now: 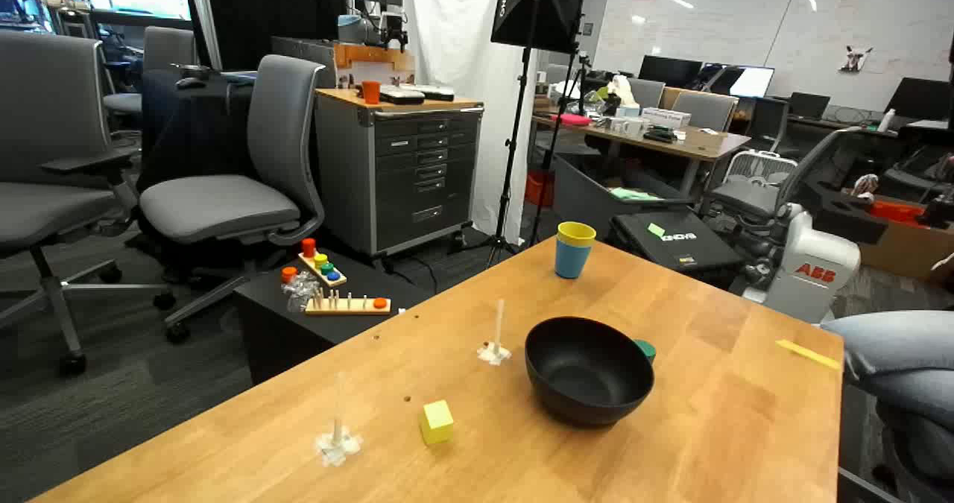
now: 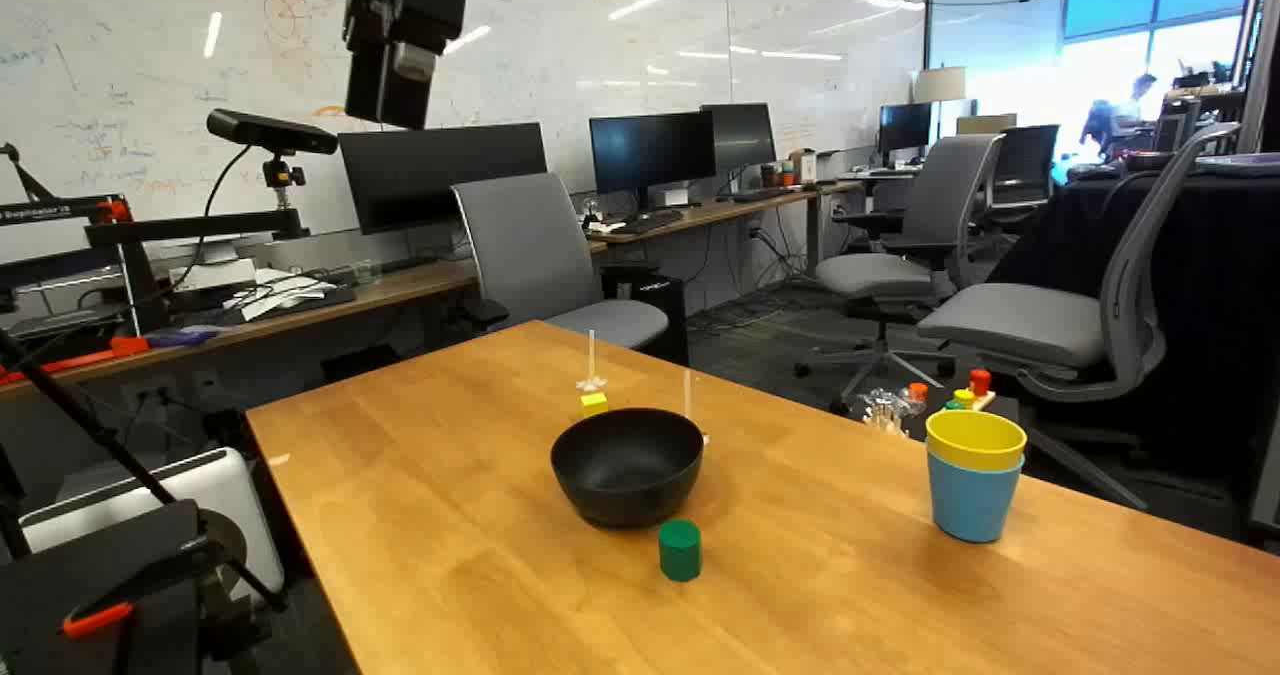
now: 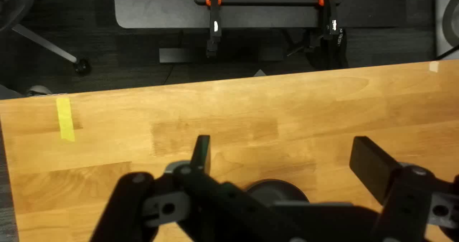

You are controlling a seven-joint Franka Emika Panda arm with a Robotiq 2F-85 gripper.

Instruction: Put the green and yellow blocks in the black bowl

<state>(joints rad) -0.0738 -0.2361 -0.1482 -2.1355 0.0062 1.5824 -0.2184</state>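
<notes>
The yellow block (image 1: 437, 422) stands on the wooden table near two thin upright sticks; it also shows in an exterior view (image 2: 594, 404), behind the bowl. The green block (image 2: 680, 550) stands on the table beside the bowl, looking round-sided; in an exterior view the bowl partly hides it (image 1: 645, 351). The black bowl (image 1: 589, 372) sits upright, with no block visible in it; it also shows in an exterior view (image 2: 627, 467) and partly in the wrist view (image 3: 276, 191). My gripper (image 3: 281, 141) is open and empty, high above the table. It shows in an exterior view (image 2: 388, 95).
A yellow cup nested in a blue cup (image 1: 572, 257) stands toward the table's far end. Two thin sticks (image 1: 498, 324) (image 1: 337, 413) rise from taped bases near the yellow block. A flat yellow strip (image 3: 65, 120) lies near a table edge. A person's leg (image 1: 894, 346) is beside the table.
</notes>
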